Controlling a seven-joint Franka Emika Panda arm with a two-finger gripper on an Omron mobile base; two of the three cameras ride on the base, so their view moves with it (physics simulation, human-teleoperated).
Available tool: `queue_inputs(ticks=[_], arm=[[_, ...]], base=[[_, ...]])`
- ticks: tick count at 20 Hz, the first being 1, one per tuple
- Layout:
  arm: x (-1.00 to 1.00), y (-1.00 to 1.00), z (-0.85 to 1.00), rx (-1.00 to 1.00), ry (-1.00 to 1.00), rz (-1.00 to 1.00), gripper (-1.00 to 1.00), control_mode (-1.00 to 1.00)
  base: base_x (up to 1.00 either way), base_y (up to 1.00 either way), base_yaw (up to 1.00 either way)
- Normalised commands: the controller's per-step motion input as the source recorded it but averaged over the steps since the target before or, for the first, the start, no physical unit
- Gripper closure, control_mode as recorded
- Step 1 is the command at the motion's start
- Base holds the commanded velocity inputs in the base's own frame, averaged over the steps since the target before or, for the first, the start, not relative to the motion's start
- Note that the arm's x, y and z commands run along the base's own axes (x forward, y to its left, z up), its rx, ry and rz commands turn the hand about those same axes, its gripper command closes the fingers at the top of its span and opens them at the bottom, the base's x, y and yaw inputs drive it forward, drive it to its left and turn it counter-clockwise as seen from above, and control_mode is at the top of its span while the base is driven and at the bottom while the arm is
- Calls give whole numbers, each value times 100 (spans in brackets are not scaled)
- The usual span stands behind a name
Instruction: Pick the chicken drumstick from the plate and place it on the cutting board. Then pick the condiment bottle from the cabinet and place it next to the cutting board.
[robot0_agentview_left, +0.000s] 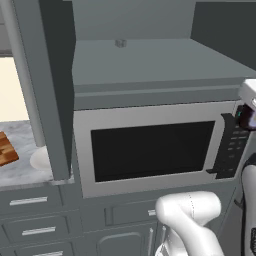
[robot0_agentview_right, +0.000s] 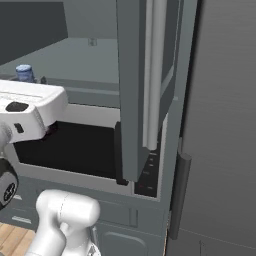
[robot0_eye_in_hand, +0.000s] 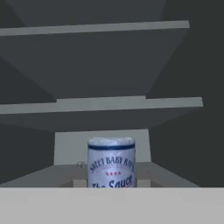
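- Left base view: the cabinet (robot0_agentview_left: 130, 65) stands open above the microwave (robot0_agentview_left: 155, 150); left of the microwave, the cutting board (robot0_agentview_left: 6, 150) lies on the counter with the plate (robot0_agentview_left: 41, 159) just beside it
- Right base view: the bluish cap of the condiment bottle (robot0_agentview_right: 23, 72) rises above the white hand, level with the cabinet shelf above the microwave
- Hand view: the bottle's pale top and printed label sit dead ahead; the gripper (robot0_eye_in_hand: 111, 186) is closed, seemingly on the bottle
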Motion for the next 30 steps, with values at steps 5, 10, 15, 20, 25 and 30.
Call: queue_inputs(ticks=[5,10,15,20,25,30], arm=[[-91,9,10,0,-5,0,100,-100],[-86,2,6,0,-5,0,100,-100],[-65,4,1,0,-5,0,100,-100],[-64,8,0,-2,-6,0,100,-100],[-52,8,0,-1,-2,0,100,-100],[-42,8,0,-1,0,0,100,-100]], base=[[0,0,0],[0,0,0],[0,0,0],[0,0,0],[0,0,0],[0,0,0]])
